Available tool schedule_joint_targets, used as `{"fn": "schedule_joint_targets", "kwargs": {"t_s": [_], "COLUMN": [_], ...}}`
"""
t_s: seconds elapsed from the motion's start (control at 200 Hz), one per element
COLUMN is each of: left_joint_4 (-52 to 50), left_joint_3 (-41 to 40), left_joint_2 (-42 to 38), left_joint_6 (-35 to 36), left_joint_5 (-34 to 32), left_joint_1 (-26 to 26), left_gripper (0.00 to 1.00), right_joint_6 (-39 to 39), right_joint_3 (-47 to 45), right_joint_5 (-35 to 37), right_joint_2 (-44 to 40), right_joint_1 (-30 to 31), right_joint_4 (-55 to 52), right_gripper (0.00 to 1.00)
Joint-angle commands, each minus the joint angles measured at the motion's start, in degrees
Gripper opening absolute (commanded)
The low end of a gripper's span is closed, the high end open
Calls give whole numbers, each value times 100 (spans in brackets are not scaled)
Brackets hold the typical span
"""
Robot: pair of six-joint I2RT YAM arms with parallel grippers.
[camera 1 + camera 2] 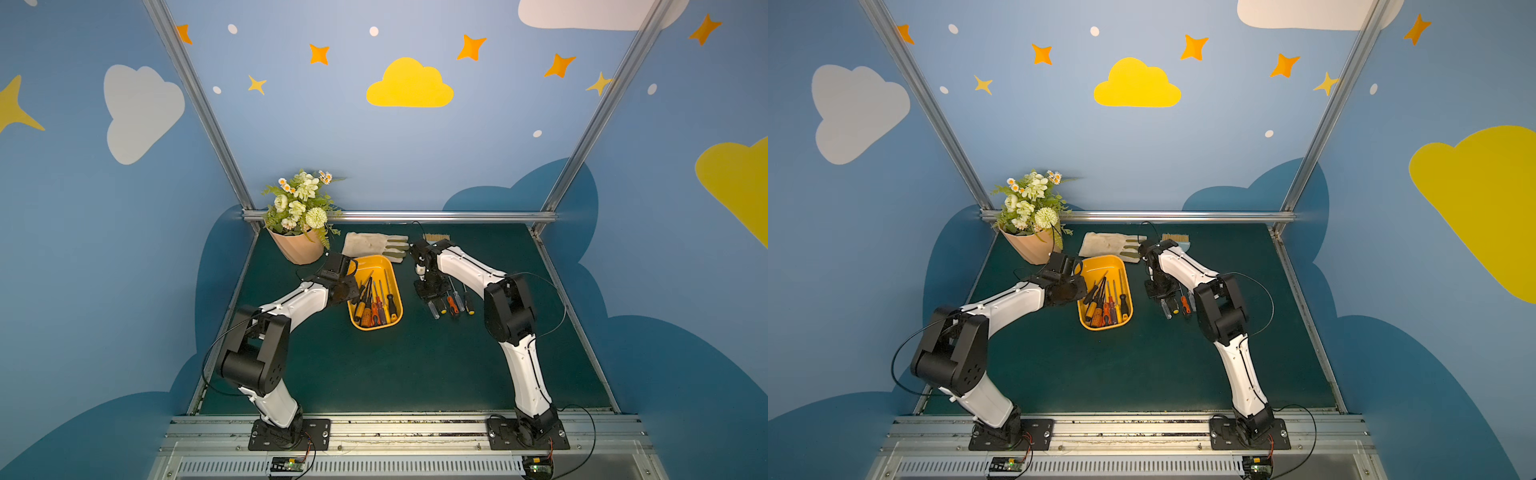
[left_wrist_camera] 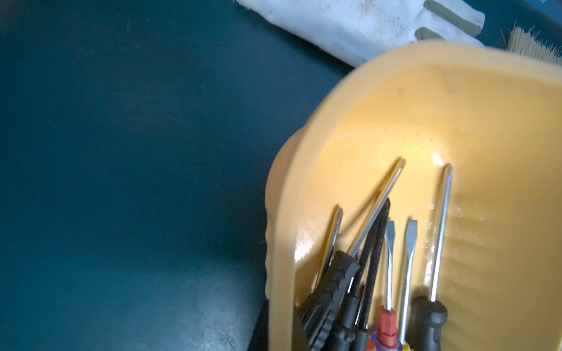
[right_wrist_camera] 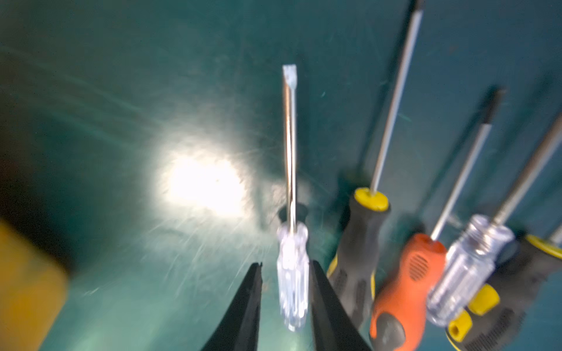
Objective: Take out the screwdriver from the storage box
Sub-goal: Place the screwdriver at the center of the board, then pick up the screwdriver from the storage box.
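Now we see the storage box (image 1: pixel 374 265) on the green mat (image 1: pixel 374 374), just in front of the beige glove (image 1: pixel 368 245) and near the flower pot (image 1: pixel 297 249). Inside the box lie several screwdrivers (image 1: pixel 374 303) close together, with their handles toward the robot's side.

The left gripper (image 1: pixel 351 293) is at the left wall of the box. Its jaws are closed, but we cannot tell if they pinch the wall, because the wrist view shows only their tips, one on each side of it.

The right gripper (image 3: pixel 286 263) is low over the mat, to the right of the box and apart from it. Its jaws stand a little apart on both sides of the clear-handled screwdriver (image 3: pixel 292 243), with a small gap at each side, so it grips nothing. This screwdriver lies outside the box, beside four other screwdrivers (image 1: pixel 455 301) in a row on the mat.
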Motion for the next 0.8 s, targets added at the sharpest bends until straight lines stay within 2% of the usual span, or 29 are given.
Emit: {"fn": "schedule_joint_targets", "kwargs": {"t_s": [0.0,0.135,0.355,0.796], "left_joint_4": [173,171,194,159], "left_joint_3": [291,305,379,424], "left_joint_2": [-11,20,163,122], "left_joint_6": [-42,-33,14,72], "left_joint_5": [125,153,226,258], "left_joint_1": [30,30,35,30], "left_gripper": [2,3,2,2], "right_joint_6": [-7,-17,-190,-327], "right_joint_3": [-143,-310,-123,292], "right_joint_5": [-172,-438,-1056,-1514], "right_joint_2": [-698,-1133,-1256,-670], "right_joint_1": [42,110,413,1055], "right_joint_4": [364,665,847,862], "right_gripper": [30,35,37,40]}}
